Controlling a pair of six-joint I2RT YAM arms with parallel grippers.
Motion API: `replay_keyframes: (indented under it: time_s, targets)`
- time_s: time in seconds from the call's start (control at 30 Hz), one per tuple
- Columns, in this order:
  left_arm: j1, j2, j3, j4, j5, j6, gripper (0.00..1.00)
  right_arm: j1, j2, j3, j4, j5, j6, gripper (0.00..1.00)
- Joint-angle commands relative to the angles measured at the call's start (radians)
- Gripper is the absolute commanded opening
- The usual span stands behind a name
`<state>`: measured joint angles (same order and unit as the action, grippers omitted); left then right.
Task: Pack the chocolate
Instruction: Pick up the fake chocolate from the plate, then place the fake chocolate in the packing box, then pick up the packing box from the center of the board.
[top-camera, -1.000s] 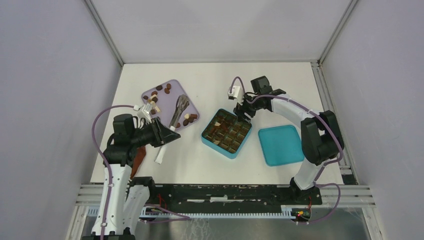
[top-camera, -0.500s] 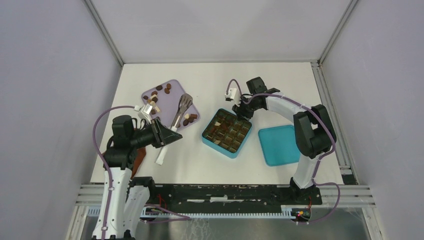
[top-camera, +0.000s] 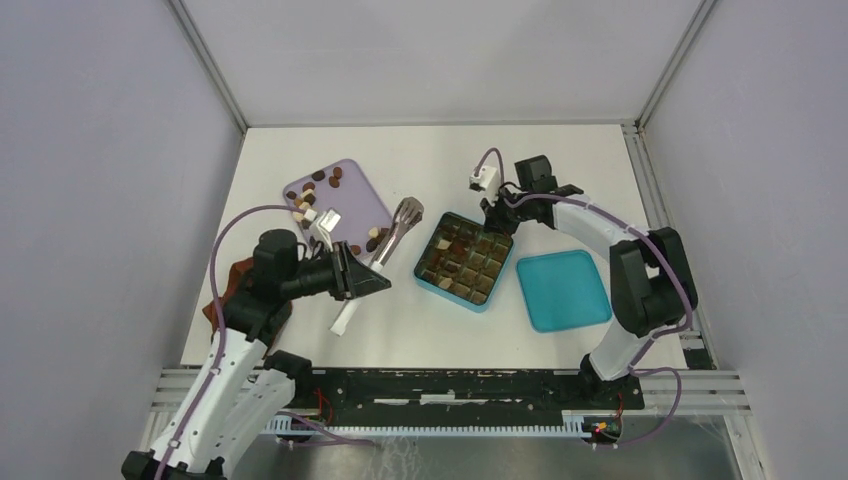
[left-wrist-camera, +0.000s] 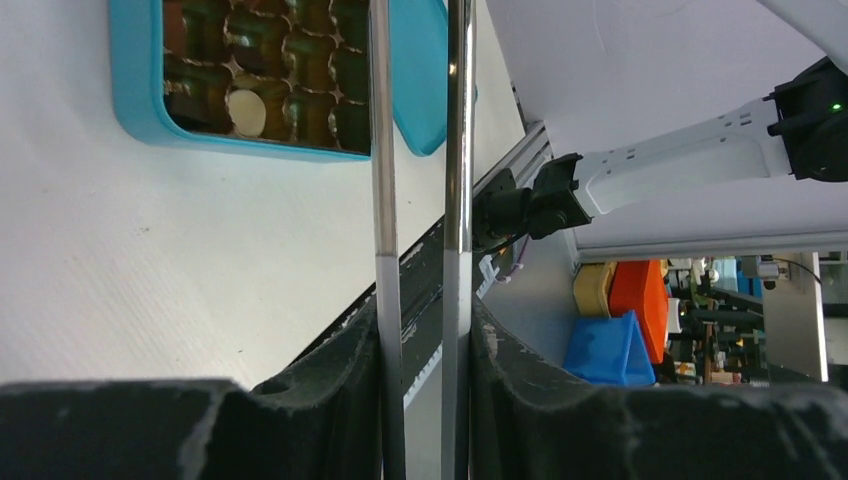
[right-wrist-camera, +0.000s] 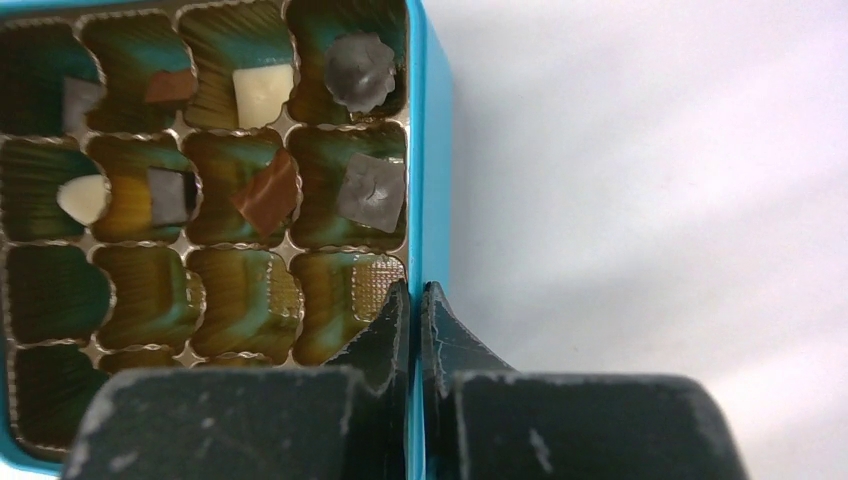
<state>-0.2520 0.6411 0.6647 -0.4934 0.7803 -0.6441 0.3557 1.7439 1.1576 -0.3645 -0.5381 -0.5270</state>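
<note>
Loose chocolate (top-camera: 334, 178) pieces, dark and cream, lie on the lilac tray (top-camera: 352, 192). More chocolate (right-wrist-camera: 262, 92) sits in several cells of the teal box (top-camera: 432, 283). My left gripper (top-camera: 366, 284) is shut on metal tongs (top-camera: 398, 224), whose head hangs between tray and box. In the left wrist view the two tong arms (left-wrist-camera: 383, 150) run up between my fingers (left-wrist-camera: 330, 400), with the tips out of frame. My right gripper (right-wrist-camera: 415, 300) is shut on the box's thin far wall (right-wrist-camera: 416, 150), one finger inside and one outside.
The teal lid (top-camera: 563, 290) lies flat right of the box. A reddish-brown cloth (top-camera: 226, 290) lies at the table's left edge beside my left arm. White walls close the table at the back and sides.
My right gripper has closed on the box wall, and the box has shifted slightly right. My left arm has carried the tongs rightward, from over the tray to beside the box.
</note>
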Motion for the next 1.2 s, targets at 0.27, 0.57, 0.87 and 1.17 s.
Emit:
replay_keyframes:
  time_s: [0.27, 0.57, 0.87, 1.17]
  targets:
    - [-0.232, 0.090, 0.107, 0.223, -0.157, 0.015, 0.02, -0.046, -0.287, 0.013, 0.232, 0.052, 0.100, 0.00]
    - [-0.500, 0.285, 0.173, 0.155, -0.445, 0.184, 0.02, -0.053, -0.294, 0.013, 0.220, 0.003, 0.172, 0.00]
    - [-0.574, 0.354, 0.227, -0.004, -0.632, 0.190, 0.02, -0.087, -0.174, -0.055, 0.235, -0.120, 0.252, 0.00]
    - [-0.615, 0.410, 0.285, -0.090, -0.656, 0.194, 0.02, -0.088, -0.107, -0.086, 0.252, -0.094, 0.252, 0.00]
